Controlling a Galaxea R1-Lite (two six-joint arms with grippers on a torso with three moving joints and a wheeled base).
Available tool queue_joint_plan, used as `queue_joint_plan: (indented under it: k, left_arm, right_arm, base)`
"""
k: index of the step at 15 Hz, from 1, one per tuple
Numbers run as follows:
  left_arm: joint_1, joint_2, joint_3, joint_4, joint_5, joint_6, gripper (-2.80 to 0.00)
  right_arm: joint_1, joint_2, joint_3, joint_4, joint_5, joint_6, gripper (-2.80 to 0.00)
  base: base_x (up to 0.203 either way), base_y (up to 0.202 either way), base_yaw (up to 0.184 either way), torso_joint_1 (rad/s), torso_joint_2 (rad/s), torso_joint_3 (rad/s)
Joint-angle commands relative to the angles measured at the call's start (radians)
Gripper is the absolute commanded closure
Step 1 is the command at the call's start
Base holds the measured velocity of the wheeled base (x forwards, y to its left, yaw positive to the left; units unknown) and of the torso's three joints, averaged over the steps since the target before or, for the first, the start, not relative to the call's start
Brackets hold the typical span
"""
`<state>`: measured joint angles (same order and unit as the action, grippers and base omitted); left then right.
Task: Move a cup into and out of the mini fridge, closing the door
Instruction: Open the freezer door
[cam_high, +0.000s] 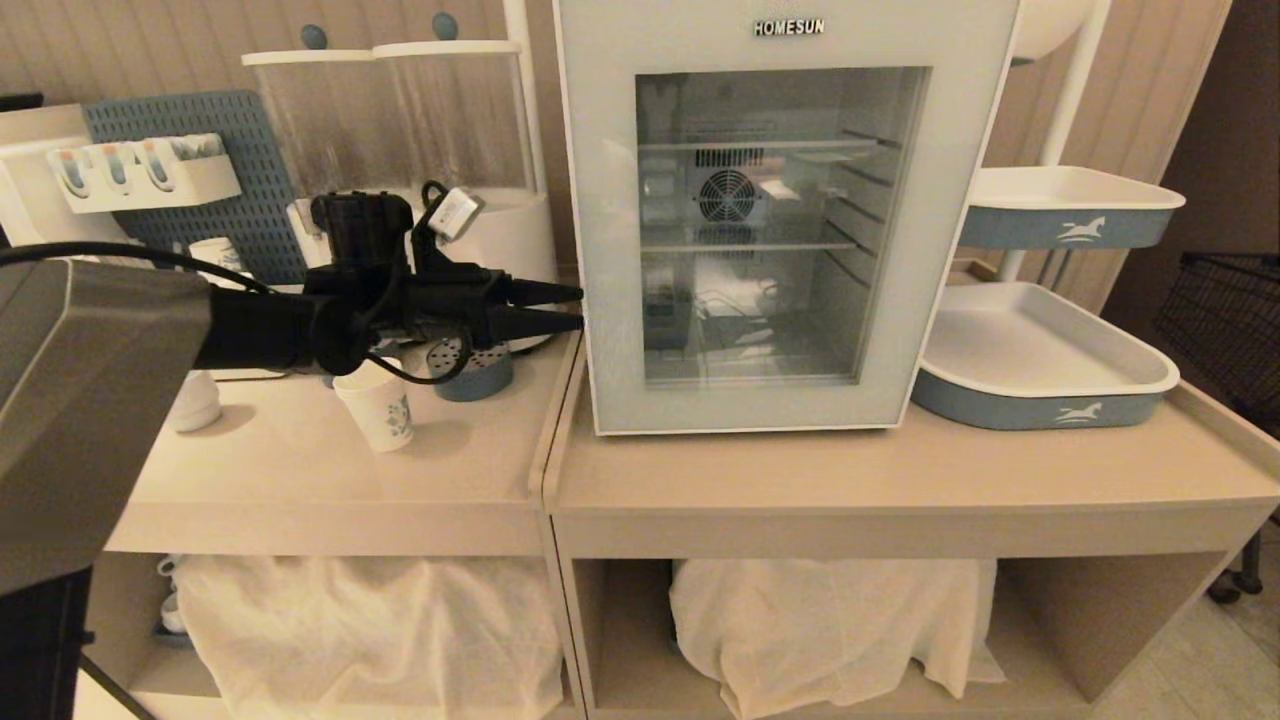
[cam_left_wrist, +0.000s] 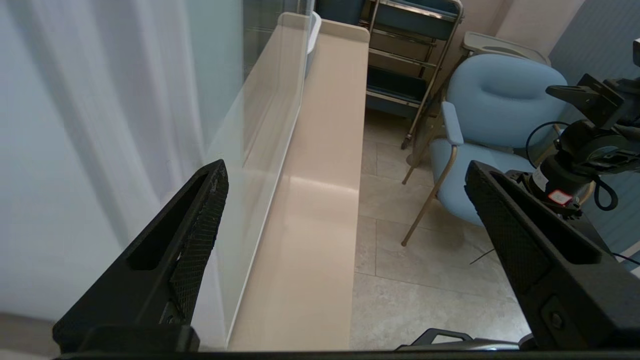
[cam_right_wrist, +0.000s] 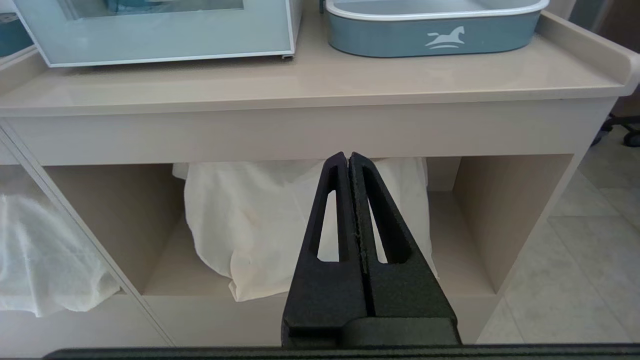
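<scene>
Reaching level toward the door (cam_high: 760, 250) edge just ahead of the left gripper (cam_high: 578, 307), fingers spread wide and empty — probably to pull it open (cup (cam_high: 378, 405) below, behind); right gripper (cam_right_wrist: 348, 158) clenched, parked.

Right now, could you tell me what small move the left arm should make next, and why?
Probably ease the left gripper onto the left edge of the door and hook it: its jaws stand open right beside that edge, the door looks shut, and the cup still stands outside the mini fridge.

Black cabled left arm (cam_high: 300, 325) carries textured, slotted, tapering fingers (cam_left_wrist: 195, 240).
</scene>
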<state>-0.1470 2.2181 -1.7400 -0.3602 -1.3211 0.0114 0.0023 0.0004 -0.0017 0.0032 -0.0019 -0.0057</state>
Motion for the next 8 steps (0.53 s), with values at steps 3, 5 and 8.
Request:
queue_joint_plan:
  k: [3, 5, 8]
  left_arm:
    - [0.007, -0.030, 0.029, -0.009, -0.006, 0.003, -2.80]
    - [0.010, -0.034, 0.021, -0.014, 0.005, 0.008, -2.80]
    - [0.019, -0.009, -0.007, -0.016, 0.047, 0.011, -2.80]
  right_arm:
    - [0.001, -0.002, -0.001, 0.003, 0.000, 0.000, 0.00]
    - [0.001, -0.002, -0.003, 0.009, -0.001, 0.000, 0.00]
    - [0.001, -0.002, -0.003, 0.009, -0.001, 0.000, 0.00]
  base:
    - [0.000, 0.000, 0.000, 0.000, 0.00, 0.000]
    - [0.000, 0.000, 0.000, 0.000, 0.00, 0.000]
    - [0.000, 0.000, 0.000, 0.000, 0.00, 0.000]
